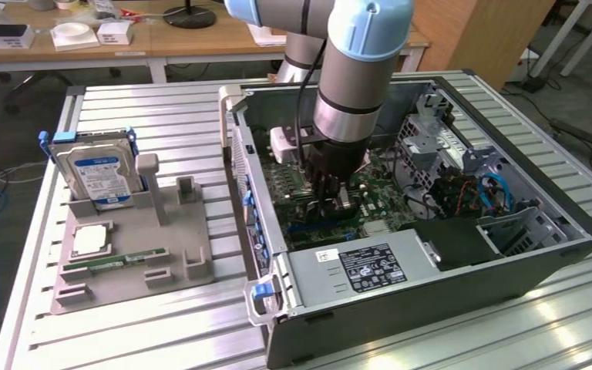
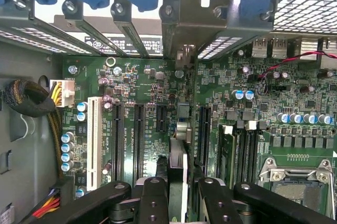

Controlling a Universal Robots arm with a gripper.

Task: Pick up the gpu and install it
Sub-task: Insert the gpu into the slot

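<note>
Wrist view, pincer (image 2: 181,186) clasping gpu (image 2: 181,124), motherboard slots (image 2: 138,140) alongside

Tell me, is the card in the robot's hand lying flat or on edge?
On edge: the gpu shows as a thin strip clamped in the hand, standing upright over the green motherboard.

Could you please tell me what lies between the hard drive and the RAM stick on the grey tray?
In the exterior view, a square silvery chip lies flat between the hard drive and the RAM stick on the grey tray.
</note>
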